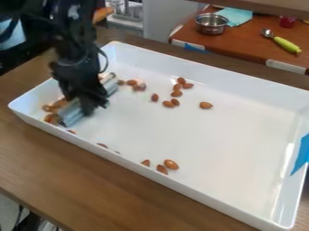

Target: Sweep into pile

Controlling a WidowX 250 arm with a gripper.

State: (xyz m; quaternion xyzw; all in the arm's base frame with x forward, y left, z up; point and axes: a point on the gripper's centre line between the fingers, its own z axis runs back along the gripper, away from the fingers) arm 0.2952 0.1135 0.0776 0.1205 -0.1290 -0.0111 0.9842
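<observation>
My gripper (91,104) is low over the left end of the white tray (229,140), shut on a silver-grey bar-shaped sweeping tool (72,114). The tool lies slantwise across that end, its middle hidden by the gripper. Several brown almonds (49,108) are bunched on its left side, against the tray's left corner. To its right, near the back wall, more almonds (176,94) are scattered, with one almond (206,105) apart from them. Along the front wall are a few others, among them an almond (171,164).
The tray's raised walls surround the work area on a brown wooden table (78,176). Blue tape (301,154) marks the right wall. Behind, a second table (250,39) holds a metal pot (211,24), a teal cloth (235,16) and a green-handled spoon (286,44).
</observation>
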